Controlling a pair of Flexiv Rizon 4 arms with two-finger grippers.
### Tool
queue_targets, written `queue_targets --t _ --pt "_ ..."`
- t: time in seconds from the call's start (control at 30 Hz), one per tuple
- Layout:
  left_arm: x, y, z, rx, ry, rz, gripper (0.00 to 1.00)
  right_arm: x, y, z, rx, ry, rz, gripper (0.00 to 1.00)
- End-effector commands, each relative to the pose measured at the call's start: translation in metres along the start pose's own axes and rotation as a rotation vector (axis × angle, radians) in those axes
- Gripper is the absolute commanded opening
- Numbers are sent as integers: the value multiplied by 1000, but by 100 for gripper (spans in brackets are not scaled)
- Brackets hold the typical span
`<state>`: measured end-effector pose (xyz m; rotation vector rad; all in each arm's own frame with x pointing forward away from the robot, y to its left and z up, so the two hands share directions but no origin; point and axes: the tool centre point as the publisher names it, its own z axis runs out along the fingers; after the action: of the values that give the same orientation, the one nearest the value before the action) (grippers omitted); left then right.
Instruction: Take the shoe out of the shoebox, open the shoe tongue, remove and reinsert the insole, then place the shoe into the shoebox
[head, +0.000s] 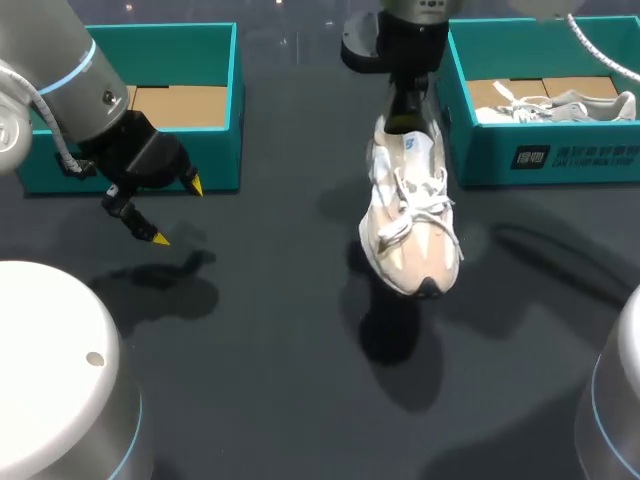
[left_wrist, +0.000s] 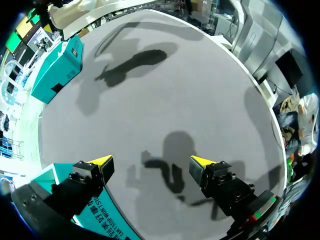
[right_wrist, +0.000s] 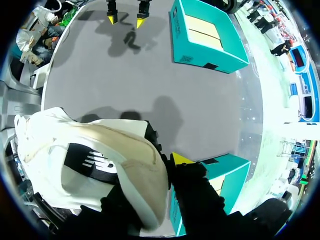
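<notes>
The right jaws, at top centre of the head view, are clamped on the heel of the shoe (head: 410, 215), its toe hanging over the desk (head: 280, 380) just left of the right shoebox (head: 480, 140). At the frame's left, before the left shoebox (head: 225, 150), the left jaws stand wide apart, holding nothing

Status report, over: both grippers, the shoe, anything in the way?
Left gripper open, empty. Right gripper shut on shoe heel, shoe above table. Second shoe in right box, out of the way.

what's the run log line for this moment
shoe: off table, toe down | right hand: shut on its heel | left hand: open, empty, beside left box
</notes>
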<state>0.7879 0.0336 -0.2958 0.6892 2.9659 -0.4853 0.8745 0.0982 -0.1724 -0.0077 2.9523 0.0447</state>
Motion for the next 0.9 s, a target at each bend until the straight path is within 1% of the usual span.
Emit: queue_targets --t 0.03,0.1,0.13,0.17,0.7,0.77,0.9 --pt "1 0 -1 -2 -1 0 100 -14 -17 -19 -5 0 -6 0" --pt "1 0 -1 -2 -1 0 100 -23 -23 -23 6 -9 -8 0" --pt "1 0 -1 -2 -1 0 100 -28 -27 -26 -2 -19 -23 0" --pt "1 0 -1 -2 -1 0 100 -33 -32 -26 -12 -42 -79 0" --pt "1 0 -1 -2 -1 0 100 -33 -32 -26 -12 -42 -79 0" --pt "1 0 -1 -2 -1 0 100 -45 -38 -23 -9 -60 -89 0" --pt "1 0 -1 -2 -1 0 100 -76 -64 -16 22 -84 -103 0"
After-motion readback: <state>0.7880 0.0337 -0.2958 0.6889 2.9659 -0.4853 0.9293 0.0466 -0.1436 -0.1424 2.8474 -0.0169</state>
